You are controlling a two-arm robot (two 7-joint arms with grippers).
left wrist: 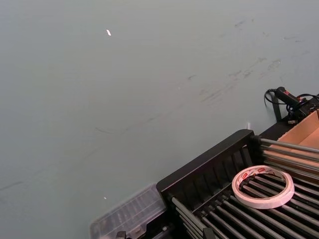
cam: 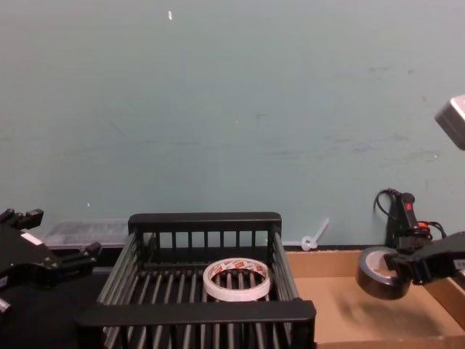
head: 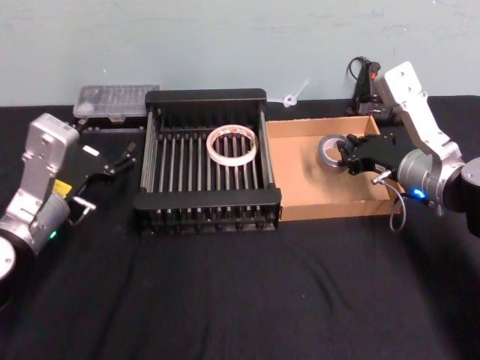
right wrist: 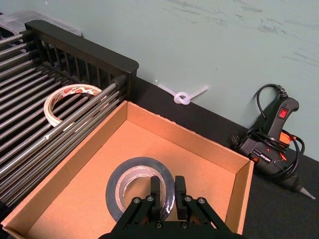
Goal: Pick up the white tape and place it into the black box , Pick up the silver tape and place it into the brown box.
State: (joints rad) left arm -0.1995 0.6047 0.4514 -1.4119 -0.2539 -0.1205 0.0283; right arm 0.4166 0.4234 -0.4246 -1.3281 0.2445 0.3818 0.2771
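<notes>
The white tape point(head: 232, 145) lies flat on the slatted floor of the black box point(head: 206, 204) at the table's middle, also seen in the left wrist view point(left wrist: 263, 186). To its right stands the brown box point(head: 330, 204). My right gripper point(head: 343, 152) is shut on the wall of the silver tape point(head: 328, 150), one finger inside the roll and one outside point(right wrist: 167, 186). In the chest view the silver tape point(cam: 376, 274) hangs a little above the box's floor, tilted. My left gripper point(head: 114, 163) is open left of the black box, holding nothing.
A clear plastic case point(head: 116, 101) lies at the back left behind the black box. A black glue gun point(right wrist: 271, 139) with its cord rests behind the brown box, with a white zip tie point(right wrist: 182, 95) beside it. The wall stands close behind.
</notes>
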